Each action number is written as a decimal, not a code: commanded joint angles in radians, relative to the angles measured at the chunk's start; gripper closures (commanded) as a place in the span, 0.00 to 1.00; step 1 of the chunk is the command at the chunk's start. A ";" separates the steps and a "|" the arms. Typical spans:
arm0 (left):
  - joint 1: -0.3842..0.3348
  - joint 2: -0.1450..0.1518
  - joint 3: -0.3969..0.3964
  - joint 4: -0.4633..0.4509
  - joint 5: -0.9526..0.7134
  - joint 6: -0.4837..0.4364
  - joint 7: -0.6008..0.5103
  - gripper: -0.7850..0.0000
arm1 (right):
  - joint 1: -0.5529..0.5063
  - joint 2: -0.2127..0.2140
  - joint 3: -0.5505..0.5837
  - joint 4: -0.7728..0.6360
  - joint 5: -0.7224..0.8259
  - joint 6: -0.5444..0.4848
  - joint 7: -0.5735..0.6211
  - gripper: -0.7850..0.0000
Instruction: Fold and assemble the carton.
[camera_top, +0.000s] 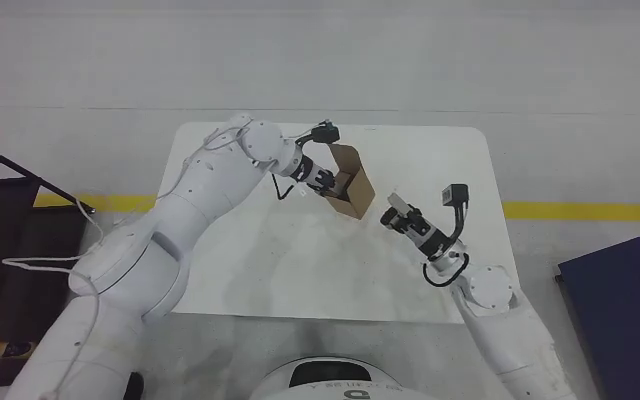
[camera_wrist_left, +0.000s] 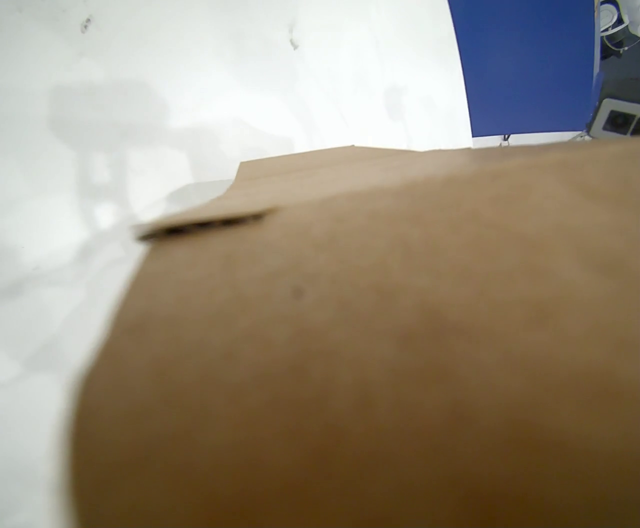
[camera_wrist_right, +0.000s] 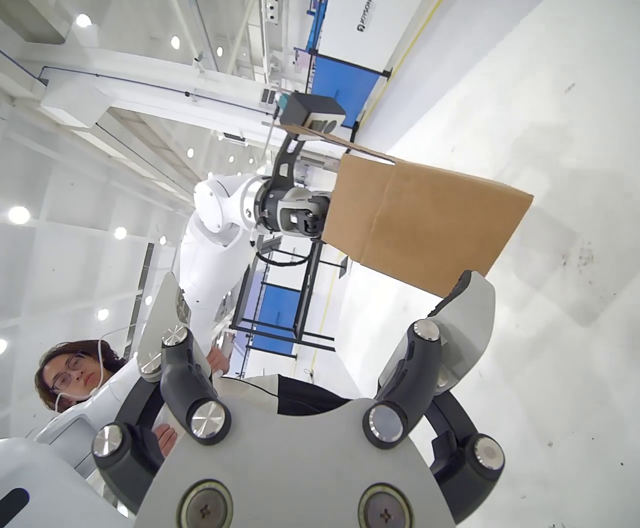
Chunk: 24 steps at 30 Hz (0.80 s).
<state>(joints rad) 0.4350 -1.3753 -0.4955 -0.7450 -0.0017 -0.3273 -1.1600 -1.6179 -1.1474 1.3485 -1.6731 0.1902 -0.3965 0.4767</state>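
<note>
**Cardboard carton gripped in my left hand, right hand wide open beside it**

Brown and corrugated, the carton (camera_wrist_right: 425, 220) is opened out into a box shape. It sits over the far middle of the white bench (camera_top: 300, 270), between my two hands. My left hand (camera_wrist_right: 316, 220) is closed on one of its side walls. The carton hangs tilted from that grip, and its shadow lies apart from it on the bench, so it looks lifted clear of the surface. One flap sticks out at the end where my left wrist camera sits. In my left wrist view the board is very close: a plain brown panel covers most of what I see, with a cut corrugated edge showing against the bench.

My right hand (camera_wrist_right: 317, 277) is spread wide and holds nothing. It is raised just beside the carton, on the side away from my left hand. It is near the carton but not touching it, with the fingers pointing towards the board.

Beyond the bench a yellow line (camera_top: 570, 210) runs across the floor. A dark blue panel stands on the floor to my right.
</note>
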 joint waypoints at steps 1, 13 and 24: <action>0.014 0.009 -0.010 -0.035 0.005 0.022 -0.012 1.00 | -0.021 0.003 0.023 -0.024 -0.001 -0.002 0.000 0.00; 0.062 0.025 -0.012 -0.180 0.079 0.172 -0.067 1.00 | -0.074 0.008 0.044 -0.052 -0.001 -0.013 0.015 0.00; 0.076 0.002 0.011 -0.189 0.094 0.227 -0.094 0.47 | -0.056 0.003 0.001 0.003 0.055 -0.026 0.066 0.00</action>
<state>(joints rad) 0.5106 -1.3718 -0.4857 -0.9384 0.0903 -0.1016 -1.2508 -1.6760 -1.1435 1.3534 -1.6759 0.2371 -0.4211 0.5372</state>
